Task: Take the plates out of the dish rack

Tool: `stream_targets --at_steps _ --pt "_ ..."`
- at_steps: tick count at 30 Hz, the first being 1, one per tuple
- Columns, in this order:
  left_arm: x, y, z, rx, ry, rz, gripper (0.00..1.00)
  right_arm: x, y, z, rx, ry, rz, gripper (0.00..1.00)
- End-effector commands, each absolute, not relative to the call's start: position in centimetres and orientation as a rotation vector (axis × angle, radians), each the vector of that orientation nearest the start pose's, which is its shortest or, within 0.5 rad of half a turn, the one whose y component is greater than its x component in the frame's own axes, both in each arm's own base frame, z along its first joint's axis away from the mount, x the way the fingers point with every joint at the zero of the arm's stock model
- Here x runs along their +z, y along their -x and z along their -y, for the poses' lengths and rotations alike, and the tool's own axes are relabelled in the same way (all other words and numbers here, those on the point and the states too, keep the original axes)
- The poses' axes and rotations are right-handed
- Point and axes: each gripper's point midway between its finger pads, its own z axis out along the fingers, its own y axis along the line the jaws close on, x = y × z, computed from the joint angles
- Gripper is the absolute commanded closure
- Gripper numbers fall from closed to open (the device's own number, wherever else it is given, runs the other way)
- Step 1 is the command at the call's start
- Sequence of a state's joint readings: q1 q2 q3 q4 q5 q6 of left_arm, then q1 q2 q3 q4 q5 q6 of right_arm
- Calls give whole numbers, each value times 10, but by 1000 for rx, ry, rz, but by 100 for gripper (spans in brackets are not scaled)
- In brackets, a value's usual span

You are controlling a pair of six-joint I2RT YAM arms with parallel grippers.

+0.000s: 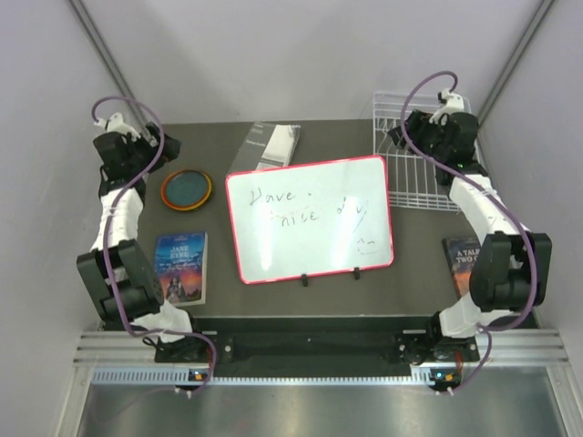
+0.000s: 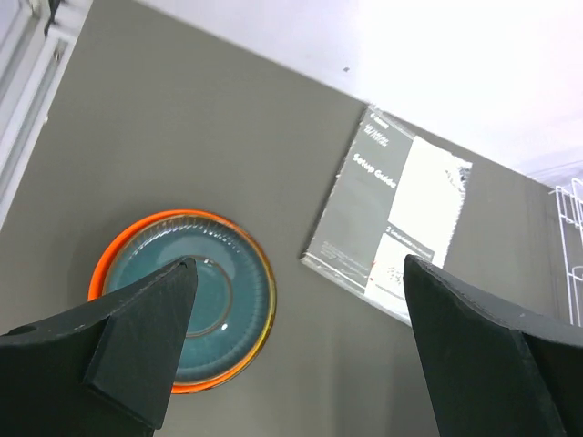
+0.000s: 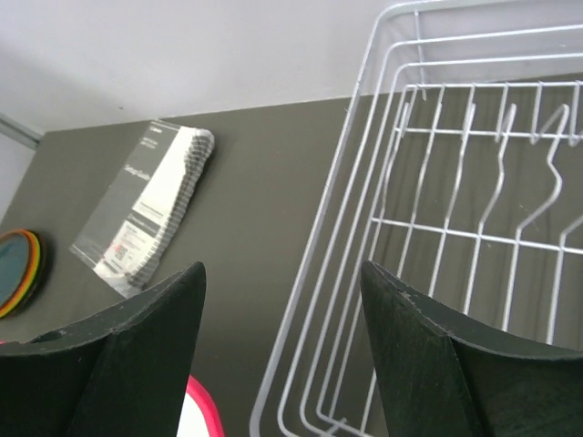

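Left pincer [image 2: 299, 264] agape near "Setup Guide" booklet [image 2: 387, 214]

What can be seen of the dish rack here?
The rack is white wire, rectangular, with raised sides and rows of upright tines. It sits flat on the grey table at the far right corner, beside the whiteboard. Its visible slots hold nothing. The right arm's open fingers hang over its rim.

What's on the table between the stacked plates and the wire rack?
Seen from overhead, between plates and rack lie a pink-framed whiteboard and a setup booklet.
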State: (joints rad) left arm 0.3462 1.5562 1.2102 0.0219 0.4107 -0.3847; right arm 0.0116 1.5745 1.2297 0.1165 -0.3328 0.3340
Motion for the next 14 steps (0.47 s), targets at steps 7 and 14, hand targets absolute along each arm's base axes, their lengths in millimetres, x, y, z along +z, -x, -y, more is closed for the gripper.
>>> stream_targets --at_steps 7,14 --pt "332 -447 8 -376 56 -1703 1 284 -461 -28 244 -114 -1734 29" --pt "345 -433 47 -314 -64 -1670 1 269 -425 -4 58 -176 -1736 24"
